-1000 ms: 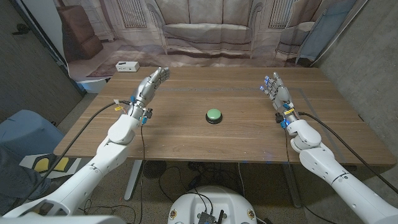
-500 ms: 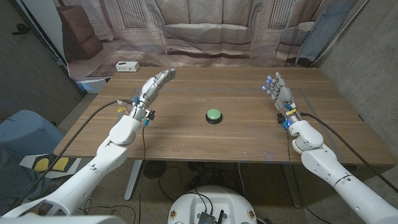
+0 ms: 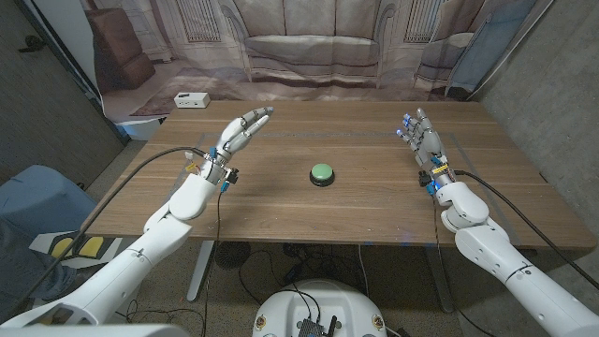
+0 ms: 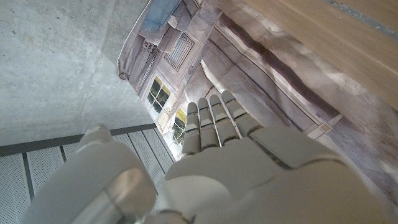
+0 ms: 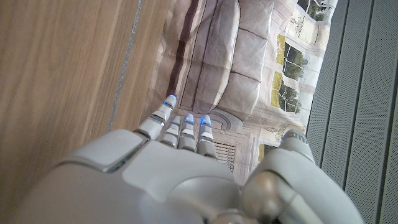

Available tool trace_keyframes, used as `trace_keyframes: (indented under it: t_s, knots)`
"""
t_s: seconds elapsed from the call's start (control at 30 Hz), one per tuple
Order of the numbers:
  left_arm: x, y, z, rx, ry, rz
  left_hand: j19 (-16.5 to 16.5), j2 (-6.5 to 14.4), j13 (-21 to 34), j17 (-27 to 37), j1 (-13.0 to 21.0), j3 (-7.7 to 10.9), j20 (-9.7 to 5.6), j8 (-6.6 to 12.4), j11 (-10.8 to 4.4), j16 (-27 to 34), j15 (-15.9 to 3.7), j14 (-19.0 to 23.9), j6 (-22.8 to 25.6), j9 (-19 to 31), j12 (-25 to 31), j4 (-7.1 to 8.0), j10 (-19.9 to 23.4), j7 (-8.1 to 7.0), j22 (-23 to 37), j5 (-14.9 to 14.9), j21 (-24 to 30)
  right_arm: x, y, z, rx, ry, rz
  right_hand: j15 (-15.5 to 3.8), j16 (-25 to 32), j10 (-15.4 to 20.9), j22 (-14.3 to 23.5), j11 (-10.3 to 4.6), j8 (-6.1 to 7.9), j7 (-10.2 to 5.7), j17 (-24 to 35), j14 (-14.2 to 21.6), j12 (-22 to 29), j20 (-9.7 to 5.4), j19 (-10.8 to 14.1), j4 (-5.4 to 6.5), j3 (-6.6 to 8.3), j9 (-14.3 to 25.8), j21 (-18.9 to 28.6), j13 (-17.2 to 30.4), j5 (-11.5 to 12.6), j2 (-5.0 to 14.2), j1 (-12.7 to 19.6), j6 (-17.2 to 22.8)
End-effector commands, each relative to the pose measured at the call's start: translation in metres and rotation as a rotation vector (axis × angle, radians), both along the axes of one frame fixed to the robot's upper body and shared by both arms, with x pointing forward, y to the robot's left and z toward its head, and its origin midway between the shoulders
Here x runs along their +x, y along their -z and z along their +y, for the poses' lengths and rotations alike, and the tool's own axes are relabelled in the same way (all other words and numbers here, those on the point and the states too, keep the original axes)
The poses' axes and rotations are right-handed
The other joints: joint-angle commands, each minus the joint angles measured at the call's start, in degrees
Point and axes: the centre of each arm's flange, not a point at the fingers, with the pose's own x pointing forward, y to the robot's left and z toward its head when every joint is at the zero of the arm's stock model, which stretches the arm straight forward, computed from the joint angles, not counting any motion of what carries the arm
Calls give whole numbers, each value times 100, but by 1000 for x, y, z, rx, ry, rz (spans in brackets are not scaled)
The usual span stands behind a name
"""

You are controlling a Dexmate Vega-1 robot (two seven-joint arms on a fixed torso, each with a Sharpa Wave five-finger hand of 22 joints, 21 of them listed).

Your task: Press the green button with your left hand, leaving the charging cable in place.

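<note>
Off to my left hand's (image 3: 234, 139) right, well apart, the green button (image 3: 322, 172) is sitting unpressed; I am moving that hand, fingers spread, swinging buttonward. Right hand (image 3: 423, 140) is apparently idling open. Approach beginning.

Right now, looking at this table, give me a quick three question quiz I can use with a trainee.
1. True or false: the left hand is pressing the green button.
2. The button sits: A) at the table corner, B) near the middle between both hands, C) under the right hand.
3. What small white thing lies at the table's far left corner?

Key: 1 false, it is apart from it, fingers extended. 2 B. 3 A white box.
</note>
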Motion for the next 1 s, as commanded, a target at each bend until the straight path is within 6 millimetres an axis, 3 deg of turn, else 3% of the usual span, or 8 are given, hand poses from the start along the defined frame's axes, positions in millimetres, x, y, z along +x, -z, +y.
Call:
trace_keyframes:
  t_s: [0.03,1.0]
  knots:
    - [-13,1,-11,98,-144,-103,76,2,14,25,63,18,-20,37,2,-1,0,69,71,13,29,-51,57,0,31,16,-28,-5,0,0,-26,37,6,13,0,41,7,15,38,-11,15,50,-18,-17,3,-6,0,9,-4,10,-34,6,25,44]
    - [-47,0,-39,233,-322,-353,278,55,21,24,190,43,-71,49,-130,-14,-106,301,384,17,41,-127,312,-110,34,67,-95,-7,2,-1,-9,24,-4,-24,19,127,8,-35,49,-40,8,128,-6,-35,76,-22,-15,9,3,11,-52,22,23,96]
